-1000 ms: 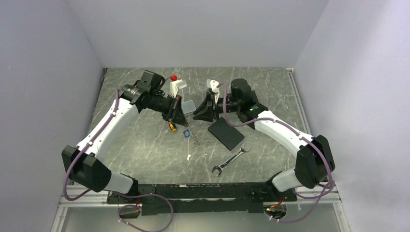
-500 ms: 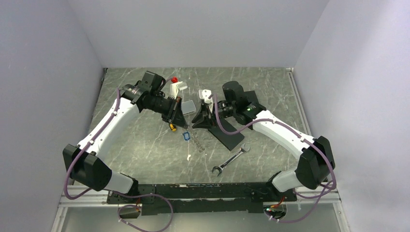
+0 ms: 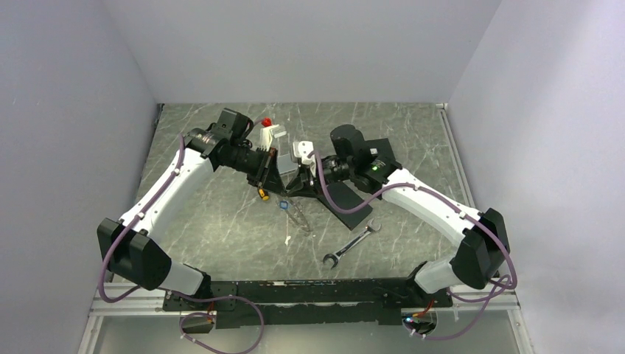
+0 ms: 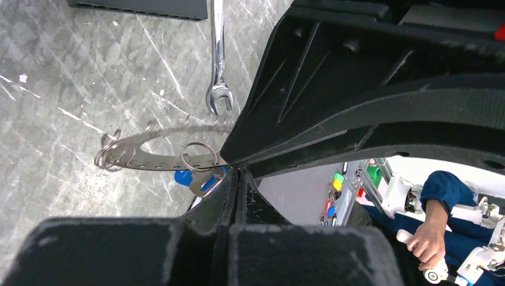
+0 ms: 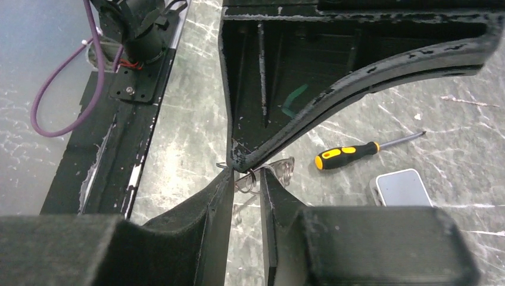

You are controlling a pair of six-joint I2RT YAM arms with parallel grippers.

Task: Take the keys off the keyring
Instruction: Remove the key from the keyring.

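Observation:
The keyring is a thin curved grey metal strip with small rings on it, held well above the table. My left gripper is shut on one end of it. A small split ring and a blue-tagged key hang next to the grip. My right gripper faces the left one tip to tip. Its jaws are a narrow gap apart, straddling a small ring of the keyring. In the top view both grippers meet over the keyring.
A silver wrench lies front right and a black flat rectangle sits under the right arm. A yellow-handled screwdriver and a grey phone lie close behind the grippers. A white part with a red knob is mounted on the left gripper.
My right arm has swung left until its gripper meets the left gripper, and its jaws have narrowed slightly. The left arm and the keyring have barely moved.

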